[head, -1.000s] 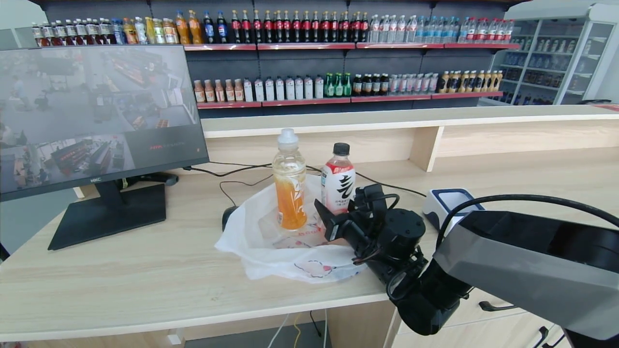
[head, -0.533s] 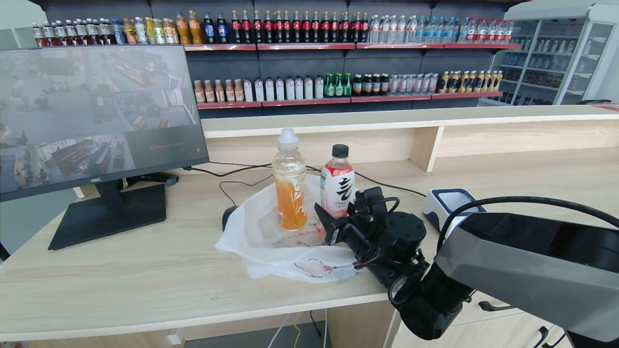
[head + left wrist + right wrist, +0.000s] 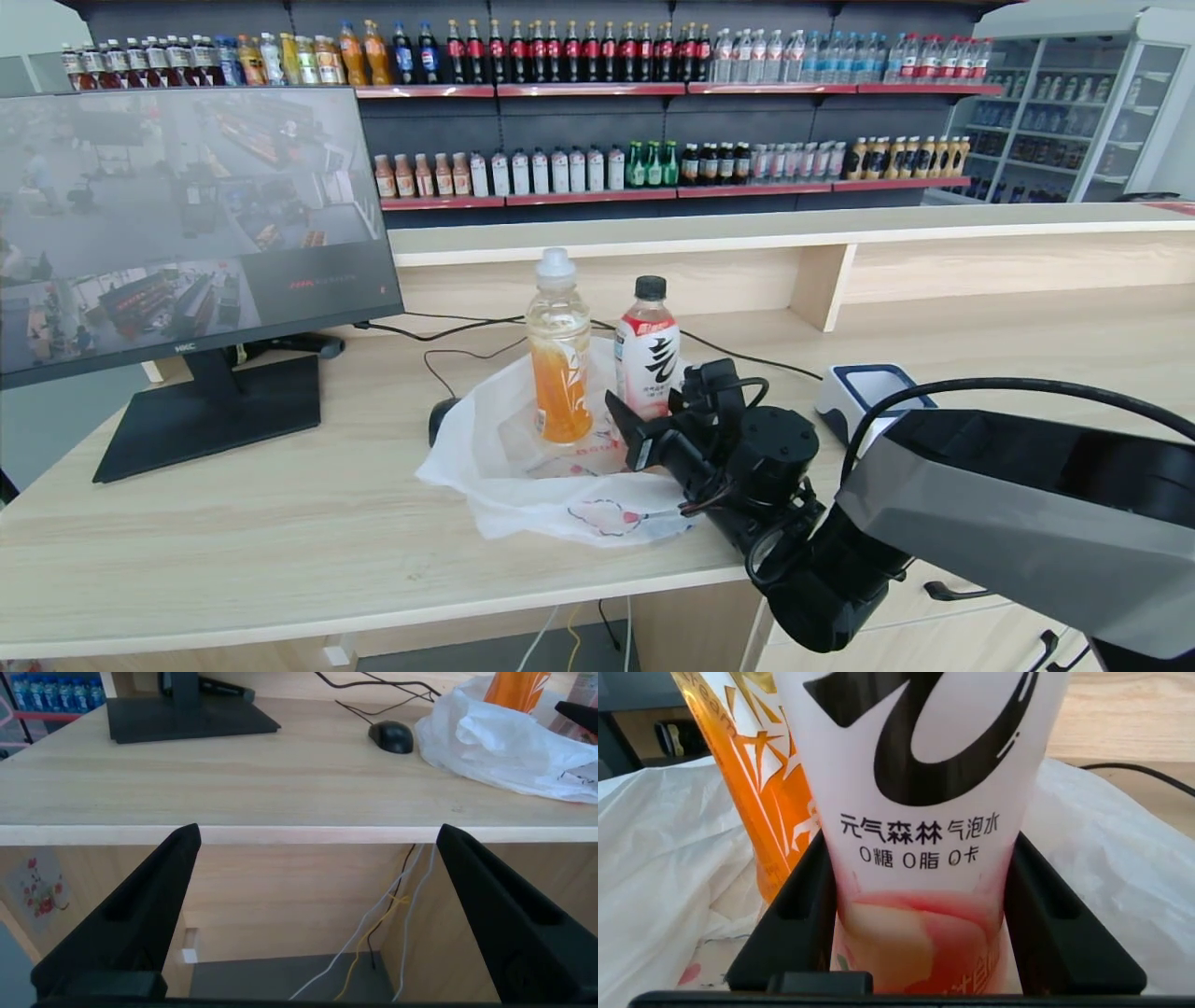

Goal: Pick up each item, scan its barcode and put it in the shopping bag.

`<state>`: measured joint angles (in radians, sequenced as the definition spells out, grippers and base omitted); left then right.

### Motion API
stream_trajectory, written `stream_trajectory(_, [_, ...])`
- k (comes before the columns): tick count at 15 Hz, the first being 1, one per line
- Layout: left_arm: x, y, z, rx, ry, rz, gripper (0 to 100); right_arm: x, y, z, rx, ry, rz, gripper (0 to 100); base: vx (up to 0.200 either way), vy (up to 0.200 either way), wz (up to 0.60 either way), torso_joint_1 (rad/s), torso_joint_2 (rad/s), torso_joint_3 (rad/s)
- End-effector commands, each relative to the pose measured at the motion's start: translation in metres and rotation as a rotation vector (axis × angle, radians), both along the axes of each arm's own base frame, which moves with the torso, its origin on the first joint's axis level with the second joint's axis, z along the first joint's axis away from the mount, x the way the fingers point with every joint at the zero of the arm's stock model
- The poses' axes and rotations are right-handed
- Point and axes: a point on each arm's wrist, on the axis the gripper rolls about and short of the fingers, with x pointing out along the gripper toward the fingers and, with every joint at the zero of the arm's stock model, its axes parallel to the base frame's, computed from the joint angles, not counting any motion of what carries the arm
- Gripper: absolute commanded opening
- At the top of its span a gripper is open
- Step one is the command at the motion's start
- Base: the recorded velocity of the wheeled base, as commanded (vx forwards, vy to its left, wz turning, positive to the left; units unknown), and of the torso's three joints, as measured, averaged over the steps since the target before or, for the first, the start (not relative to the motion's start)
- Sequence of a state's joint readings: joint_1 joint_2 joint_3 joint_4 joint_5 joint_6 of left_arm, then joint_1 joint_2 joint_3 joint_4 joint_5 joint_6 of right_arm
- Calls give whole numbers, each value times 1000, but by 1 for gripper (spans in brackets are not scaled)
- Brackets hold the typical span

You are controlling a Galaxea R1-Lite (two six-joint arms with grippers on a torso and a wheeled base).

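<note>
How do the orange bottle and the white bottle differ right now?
The orange bottle is taller than the white bottle. The orange bottle has a white cap and clear walls showing orange drink; the white bottle has a black cap and a white wrap. The orange bottle stands free; the white bottle is gripped by the right claw. Both are upright, capped, at the shopping bag.

This is a shop, seen from behind its wooden checkout counter (image 3: 280, 532) with a barcode scanner (image 3: 873, 390). Shelves (image 3: 588, 197) of bottled drinks run across at twelve o'clock. A glass-door cooler (image 3: 1055, 121) stands at two o'clock, and a monitor (image 3: 187, 224) of security-camera feeds at ten.
</note>
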<state>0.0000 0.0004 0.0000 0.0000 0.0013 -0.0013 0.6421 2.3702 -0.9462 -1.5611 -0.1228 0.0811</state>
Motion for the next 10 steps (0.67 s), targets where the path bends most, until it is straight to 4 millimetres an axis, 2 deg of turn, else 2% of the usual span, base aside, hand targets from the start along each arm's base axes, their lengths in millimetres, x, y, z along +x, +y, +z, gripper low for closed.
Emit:
stream_trajectory(1, [0, 0, 0, 0, 0, 0, 100, -1, 0, 1, 6, -5, -1, 100, 0, 0, 0, 0, 0, 0])
stream_trajectory(7, [0, 0, 0, 0, 0, 0, 100, -5, -3, 8, 9, -9, 1, 100, 0, 0, 0, 0, 0, 0])
stream_trajectory(10, [0, 0, 0, 0, 0, 0, 100, -22, -16, 32, 20, -23, 1, 100, 0, 0, 0, 0, 0, 0])
